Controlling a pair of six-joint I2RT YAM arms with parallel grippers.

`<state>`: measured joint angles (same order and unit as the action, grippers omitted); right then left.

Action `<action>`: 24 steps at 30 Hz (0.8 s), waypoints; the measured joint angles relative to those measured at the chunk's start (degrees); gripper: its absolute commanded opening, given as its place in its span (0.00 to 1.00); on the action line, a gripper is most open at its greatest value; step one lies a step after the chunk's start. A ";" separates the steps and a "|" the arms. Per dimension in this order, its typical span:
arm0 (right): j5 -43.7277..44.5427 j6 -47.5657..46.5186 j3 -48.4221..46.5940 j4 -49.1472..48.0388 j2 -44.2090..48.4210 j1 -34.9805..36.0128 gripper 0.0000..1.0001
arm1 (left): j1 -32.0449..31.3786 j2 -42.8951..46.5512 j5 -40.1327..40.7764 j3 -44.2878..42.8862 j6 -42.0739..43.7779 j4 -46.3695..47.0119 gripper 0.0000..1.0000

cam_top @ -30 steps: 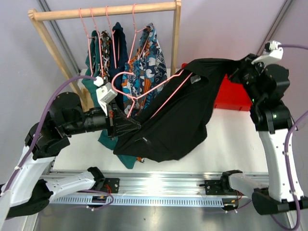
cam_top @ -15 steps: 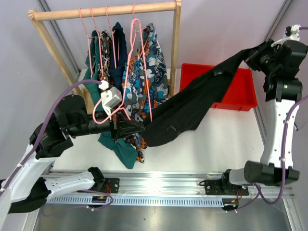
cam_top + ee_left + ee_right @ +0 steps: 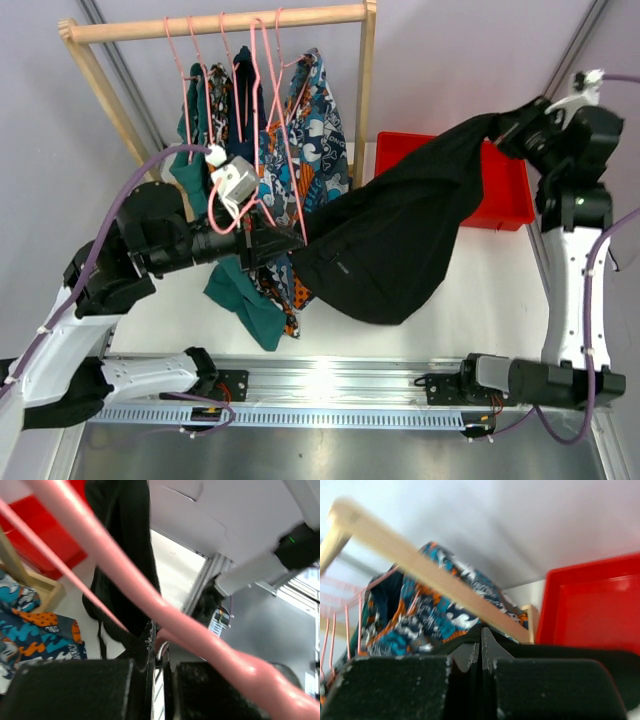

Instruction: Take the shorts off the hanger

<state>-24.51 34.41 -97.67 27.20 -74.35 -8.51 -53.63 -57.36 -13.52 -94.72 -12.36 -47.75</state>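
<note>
Our right end effector [image 3: 512,128] is shut tight on one end of the black shorts [image 3: 395,240]. From there the shorts hang in a long slant, down and to the left over the worktop [image 3: 480,290]. Their low end is near our left end effector [image 3: 262,243], which is clamped on the pink hanger [image 3: 165,615]. We cannot tell if shorts and hanger touch. The right arm is nearer, so we think it should pull away.
</note>
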 measured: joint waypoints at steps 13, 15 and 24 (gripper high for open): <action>5.27 -11.04 -6.67 1.46 -2.40 12.02 0.00 | -0.44 -23.63 16.28 -12.09 -0.22 -11.98 0.00; 6.21 -10.97 -16.17 2.73 -8.68 7.93 0.00 | -0.44 -21.97 14.34 -5.35 -0.55 -13.27 0.00; 7.41 -0.63 -45.94 -6.01 -32.94 -3.80 0.00 | -0.52 -8.68 3.74 7.13 -2.10 -10.58 0.00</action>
<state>-17.10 33.78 -143.61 21.19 -107.28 -12.32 -54.15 -66.04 -9.78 -87.59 -14.46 -58.33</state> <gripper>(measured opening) 0.010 0.039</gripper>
